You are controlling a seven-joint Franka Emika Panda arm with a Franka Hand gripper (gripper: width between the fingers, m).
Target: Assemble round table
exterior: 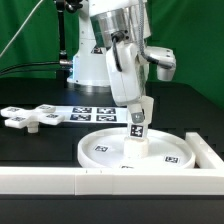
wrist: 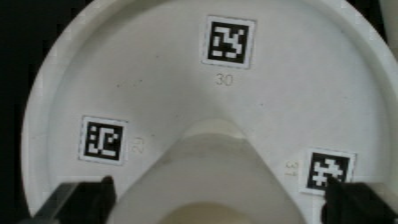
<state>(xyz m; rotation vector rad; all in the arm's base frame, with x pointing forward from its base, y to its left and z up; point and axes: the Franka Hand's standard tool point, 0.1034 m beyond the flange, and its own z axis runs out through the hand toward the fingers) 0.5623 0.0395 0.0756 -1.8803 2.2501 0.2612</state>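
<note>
One disc [exterior: 166, 150]; one post [exterior: 136, 142] upright on it, gripper [exterior: 137, 123] releasing post; one cross-shaped piece [exterior: 30, 118] apart.

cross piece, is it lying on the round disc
No, the cross piece lies on the black table, apart from the disc.

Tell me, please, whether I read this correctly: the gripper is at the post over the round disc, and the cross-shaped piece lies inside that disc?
Not quite. The gripper is at the post over the round disc, but the cross-shaped piece lies outside it, on the black table toward the exterior view's left. The exterior view shows this.
</note>
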